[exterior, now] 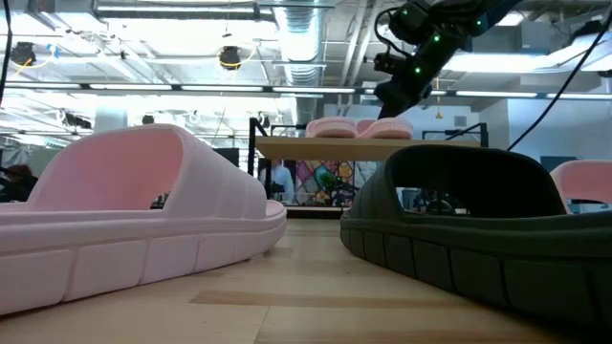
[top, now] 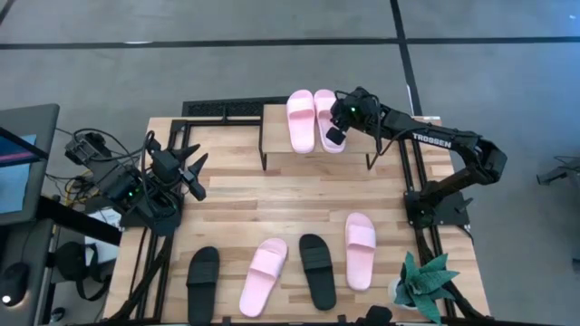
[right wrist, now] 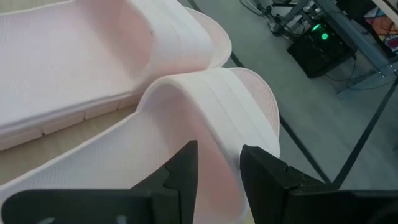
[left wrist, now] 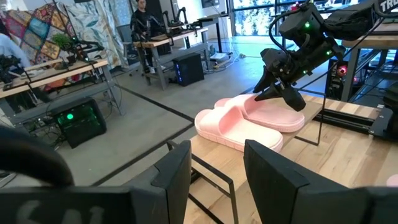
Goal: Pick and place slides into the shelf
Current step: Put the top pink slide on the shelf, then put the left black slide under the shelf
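The step in hand looks like the placing of the second pink slide (top: 328, 119) on the shelf (top: 277, 145): it lies on the top board directly under the right gripper (top: 333, 136), touching the first pink slide (top: 300, 119) just beside it, so one pair is up. In the right wrist view the two dark fingers (right wrist: 180, 171) stand a little apart on either side of the edge of the slide's strap (right wrist: 211, 112); whether they are pinching it or have let go cannot be told. The right arm reaches in from its base (top: 435, 204) with the forearm stretched over the shelf's corner and the wrist tipped down onto the slide. The next move, as I judge it, calls for a clean release and a straight lift so the strap is not dragged and the pair is not nudged off the board, then a reach back to the four slides well away from the gripper at the table's other edge: a black slide (top: 202, 281), a pink slide (top: 264, 276), another black slide (top: 318, 270) and a pink slide (top: 359, 250). The left gripper (top: 192, 174) waits far across the table from the shelf, its fingers parted and empty
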Tool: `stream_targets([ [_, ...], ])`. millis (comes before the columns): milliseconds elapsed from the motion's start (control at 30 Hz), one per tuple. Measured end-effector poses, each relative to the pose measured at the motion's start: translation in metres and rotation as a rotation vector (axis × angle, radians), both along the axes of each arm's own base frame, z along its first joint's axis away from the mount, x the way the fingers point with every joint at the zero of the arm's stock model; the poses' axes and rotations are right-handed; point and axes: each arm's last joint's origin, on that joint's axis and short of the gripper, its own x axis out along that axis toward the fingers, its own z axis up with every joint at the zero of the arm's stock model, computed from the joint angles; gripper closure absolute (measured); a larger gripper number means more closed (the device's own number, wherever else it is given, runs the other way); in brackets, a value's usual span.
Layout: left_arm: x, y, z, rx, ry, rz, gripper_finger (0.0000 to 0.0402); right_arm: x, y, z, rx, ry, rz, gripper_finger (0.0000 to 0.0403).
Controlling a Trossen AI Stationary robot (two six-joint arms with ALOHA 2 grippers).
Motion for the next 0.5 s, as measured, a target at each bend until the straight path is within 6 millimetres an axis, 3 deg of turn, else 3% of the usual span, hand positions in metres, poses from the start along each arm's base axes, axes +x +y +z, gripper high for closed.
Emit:
stream_targets([
  [267,0.0001,-0.0002,-0.0004,-0.011,0.008,-0.005,0.0263,0.0011,0.0001,0.0012,-0.006,-0.018,-0.005,0.0291],
  [500,0.0001,-0.0002,-0.0004,-0.011,0.008,-0.005,0.0263,0.0045,0.0054,0.0013,-0.006,-0.018,0.016,0.0265],
])
